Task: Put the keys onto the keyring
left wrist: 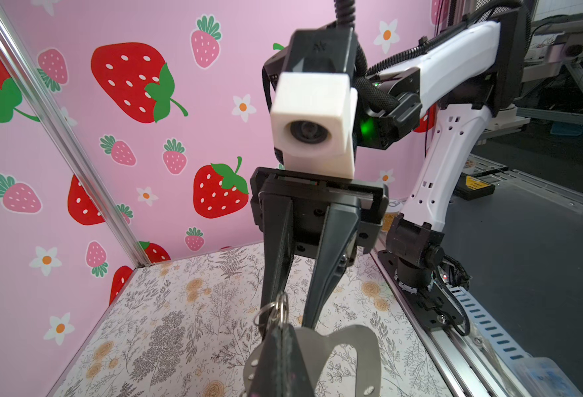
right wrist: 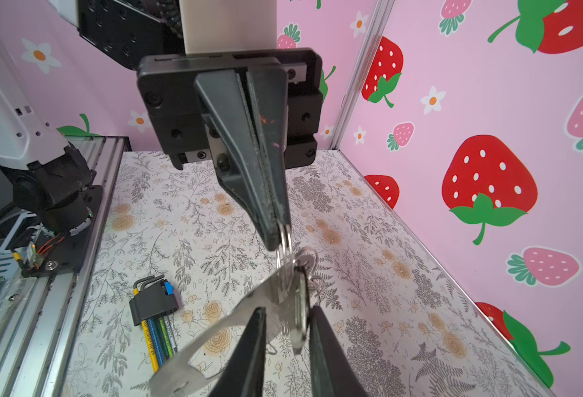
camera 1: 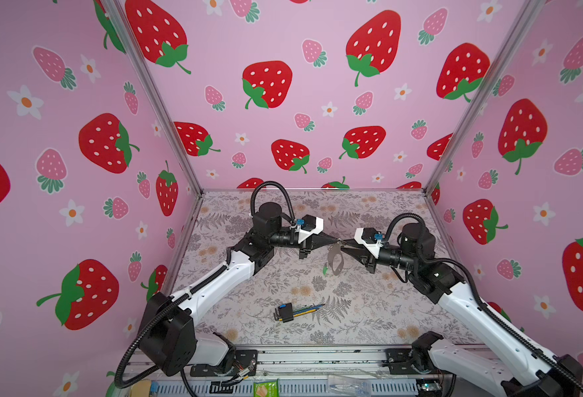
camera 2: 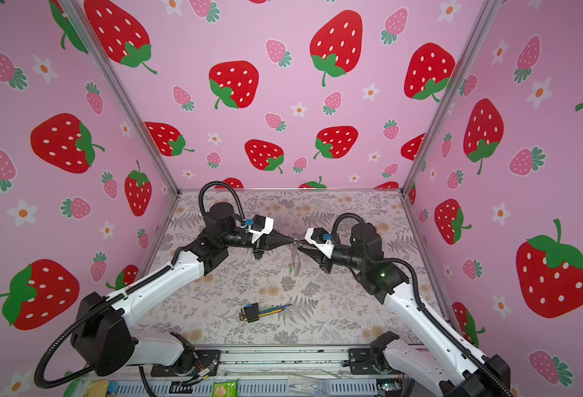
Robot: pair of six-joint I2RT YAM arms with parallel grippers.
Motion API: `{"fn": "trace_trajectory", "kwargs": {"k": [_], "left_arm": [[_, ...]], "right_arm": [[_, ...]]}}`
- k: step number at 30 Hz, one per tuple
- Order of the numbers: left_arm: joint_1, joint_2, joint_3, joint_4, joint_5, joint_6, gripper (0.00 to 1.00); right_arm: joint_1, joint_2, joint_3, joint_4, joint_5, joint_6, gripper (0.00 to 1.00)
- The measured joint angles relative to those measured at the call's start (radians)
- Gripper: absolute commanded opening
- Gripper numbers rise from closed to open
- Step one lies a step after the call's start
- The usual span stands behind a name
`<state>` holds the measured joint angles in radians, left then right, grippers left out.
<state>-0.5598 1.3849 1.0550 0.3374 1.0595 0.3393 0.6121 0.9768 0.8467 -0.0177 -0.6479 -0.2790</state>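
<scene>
Left gripper (camera 1: pixel 335 241) clamps keyring (camera 1: pixel 334 262) — aloft

A bundle of coloured hex wrenches (camera 1: pixel 295 311) in a black-and-blue holder lay flat on the floral-printed worktop (camera 1: pixel 369 330), towards its front edge; yellow, blue and green shafts stuck out of the holder side by side; pink walls (camera 1: pixel 300 41) printed with strawberries and white flowers enclosed three sides; a green packet (camera 1: pixel 265 389) and a clear plastic piece (camera 1: pixel 348 384) sat beyond the front aluminium rail (camera 1: pixel 317 357).

Left tool (right wrist: pixel 278 237) clamped, right tool (left wrist: pixel 290 318) parted
</scene>
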Motion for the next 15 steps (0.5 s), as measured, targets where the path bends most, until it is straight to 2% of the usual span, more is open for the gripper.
{"fn": "trace_trajectory", "kwargs": {"k": [8,15], "left_arm": [[0.000,0.000,0.000,0.000,-0.002,0.008,0.00],[0.001,0.000,0.000,-0.008,-0.026,0.031,0.00]], "right_arm": [[-0.006,0.000,-0.001,0.004,0.043,-0.003,0.07],[-0.006,0.000,0.018,-0.063,0.101,-0.055,0.01]]}}
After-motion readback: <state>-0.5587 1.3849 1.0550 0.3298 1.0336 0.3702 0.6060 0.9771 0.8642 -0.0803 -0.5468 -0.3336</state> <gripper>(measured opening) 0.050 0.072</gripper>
